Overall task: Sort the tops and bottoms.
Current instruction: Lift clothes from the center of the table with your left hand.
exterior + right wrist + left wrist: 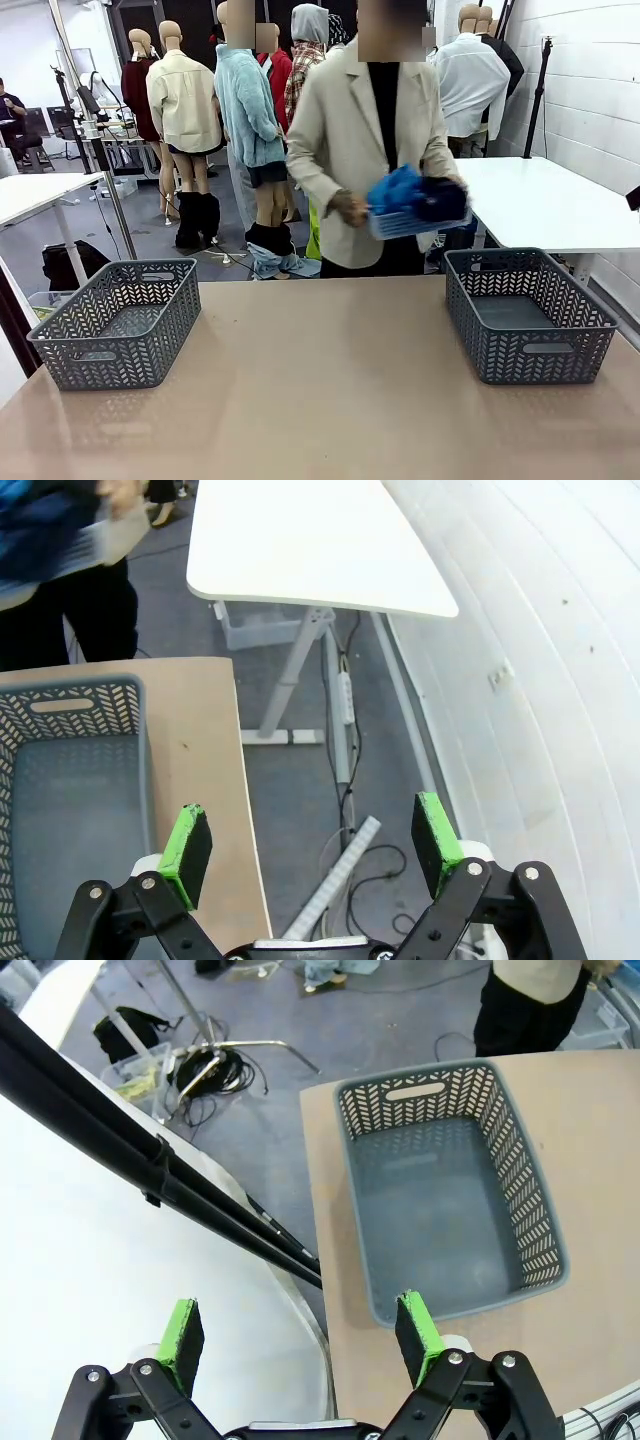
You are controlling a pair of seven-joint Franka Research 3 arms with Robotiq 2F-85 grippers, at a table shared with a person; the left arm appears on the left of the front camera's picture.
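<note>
Aloft, left hand [297, 1308] and right hand [309, 812] both agape, downward-facing.

Colour check: baskets, table, clothing.
Left basket [110, 350] and right basket [545, 352]: grey, chevron-pierced walls. Table [330, 400]: tan. Person's jacket [330, 130]: beige. Carried clothes [398, 189]: blue and black.

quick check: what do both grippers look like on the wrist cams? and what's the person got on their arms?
Left gripper and right gripper match: black linkage bodies with silver pivot bolts, and fingers faced with bright green pads. The person wears long cream blazer sleeves over a black top.
</note>
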